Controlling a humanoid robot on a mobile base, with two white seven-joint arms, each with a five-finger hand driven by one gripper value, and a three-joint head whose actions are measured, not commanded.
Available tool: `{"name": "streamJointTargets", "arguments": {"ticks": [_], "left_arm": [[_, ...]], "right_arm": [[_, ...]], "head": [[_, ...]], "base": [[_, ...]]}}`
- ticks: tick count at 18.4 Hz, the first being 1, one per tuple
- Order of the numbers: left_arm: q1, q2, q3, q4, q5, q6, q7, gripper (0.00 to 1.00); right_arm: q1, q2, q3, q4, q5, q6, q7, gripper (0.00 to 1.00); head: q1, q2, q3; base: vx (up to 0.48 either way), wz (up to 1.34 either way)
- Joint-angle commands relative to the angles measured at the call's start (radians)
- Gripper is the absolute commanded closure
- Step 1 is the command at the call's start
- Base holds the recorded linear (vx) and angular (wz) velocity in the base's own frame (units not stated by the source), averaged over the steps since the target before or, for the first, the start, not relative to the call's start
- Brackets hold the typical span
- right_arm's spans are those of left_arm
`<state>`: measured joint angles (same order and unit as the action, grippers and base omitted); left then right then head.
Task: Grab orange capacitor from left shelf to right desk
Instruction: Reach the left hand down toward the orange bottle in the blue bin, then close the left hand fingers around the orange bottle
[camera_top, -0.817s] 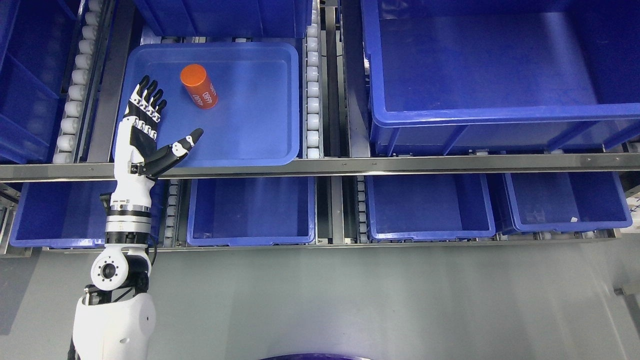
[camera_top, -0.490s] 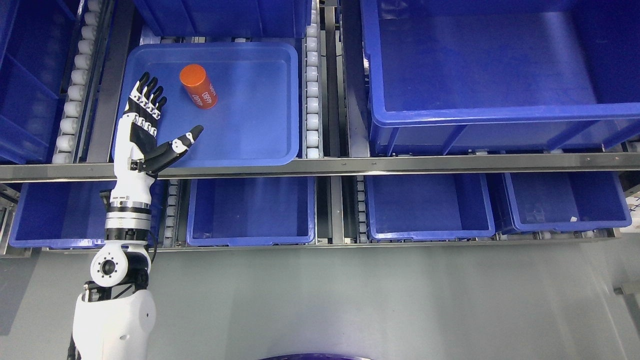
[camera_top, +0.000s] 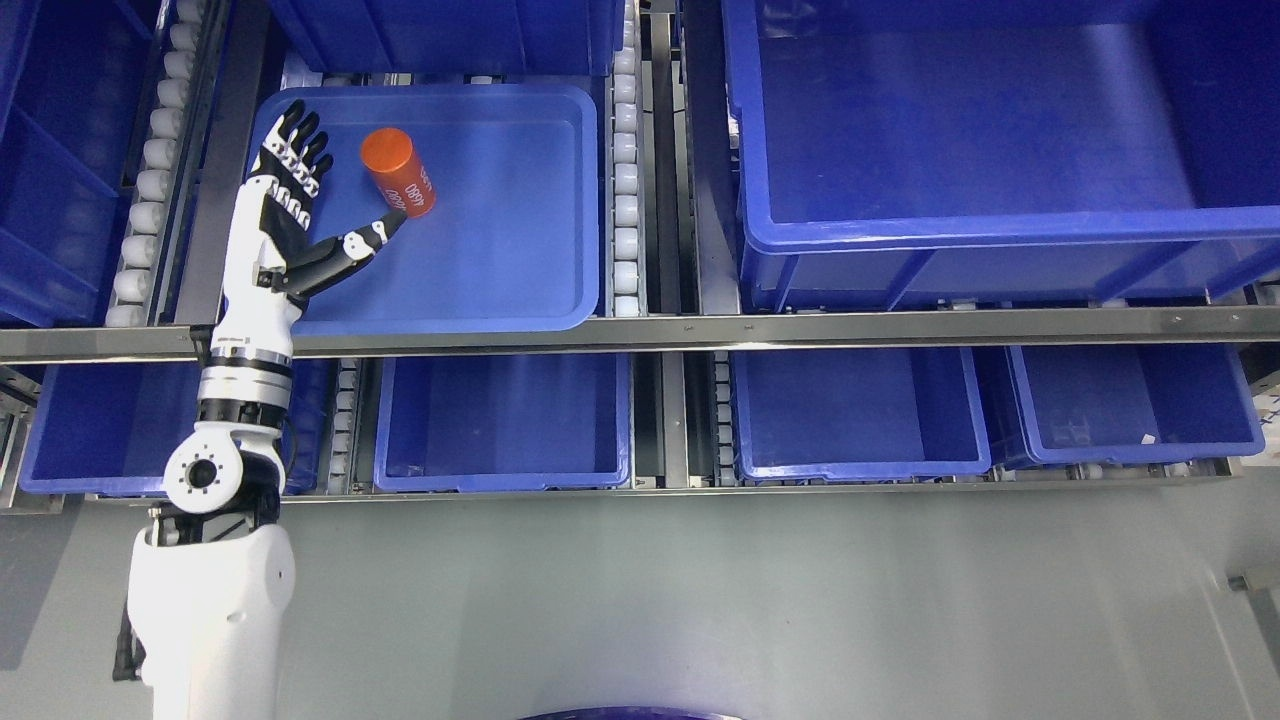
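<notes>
The left hand (camera_top: 290, 215) is spread open over the tray (camera_top: 520, 290), holding nothing, thumb tip at the capacitor (camera_top: 397, 172), which stands upright just right of the fingers (camera_top: 295, 140). It looks best to slide right, fingers behind the can, then close evenly so it can't tip over.

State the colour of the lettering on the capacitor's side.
White lettering on the orange capacitor; the head view shows it.
</notes>
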<state>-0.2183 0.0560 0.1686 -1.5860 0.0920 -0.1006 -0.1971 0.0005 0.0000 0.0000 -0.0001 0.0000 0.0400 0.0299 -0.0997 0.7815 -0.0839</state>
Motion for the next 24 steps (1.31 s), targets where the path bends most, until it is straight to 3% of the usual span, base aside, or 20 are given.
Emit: {"name": "streamJointTargets", "arguments": {"ticks": [1, 10, 14, 18, 24], "left_arm": [[-0.105, 0.042, -0.063, 0.155, -0.086, 0.033, -0.016, 0.02], [-0.171, 0.042, -0.060, 0.311, -0.136, 0.027, -0.019, 0.07], [-0.176, 0.035, -0.058, 0.325, -0.135, 0.021, -0.025, 0.15], [-0.190, 0.021, -0.058, 0.327, -0.133, 0.015, -0.038, 0.29], [-0.193, 0.019, -0.047, 0.345, -0.129, -0.074, -0.039, 0.67]], "right_arm": [[0.033, -0.017, -0.011, -0.023, 0.000, 0.000, 0.002, 0.00], [0.033, -0.017, -0.011, -0.023, 0.000, 0.000, 0.001, 0.00], [0.033, -0.017, -0.011, -0.023, 0.000, 0.000, 0.002, 0.00], [0.033, -0.017, -0.012, -0.023, 0.000, 0.000, 0.001, 0.00], [0.033, -0.017, -0.011, -0.023, 0.000, 0.000, 0.001, 0.00]], "head": [[0.0000, 0.000, 0.000], [0.0000, 0.000, 0.000], [0.0000, 0.000, 0.000], [0.0000, 0.000, 0.000], [0.0000, 0.000, 0.000]], "base": [[0.000, 0.00], [0.000, 0.00], [0.000, 0.00], [0.000, 0.00], [0.000, 0.00]]}}
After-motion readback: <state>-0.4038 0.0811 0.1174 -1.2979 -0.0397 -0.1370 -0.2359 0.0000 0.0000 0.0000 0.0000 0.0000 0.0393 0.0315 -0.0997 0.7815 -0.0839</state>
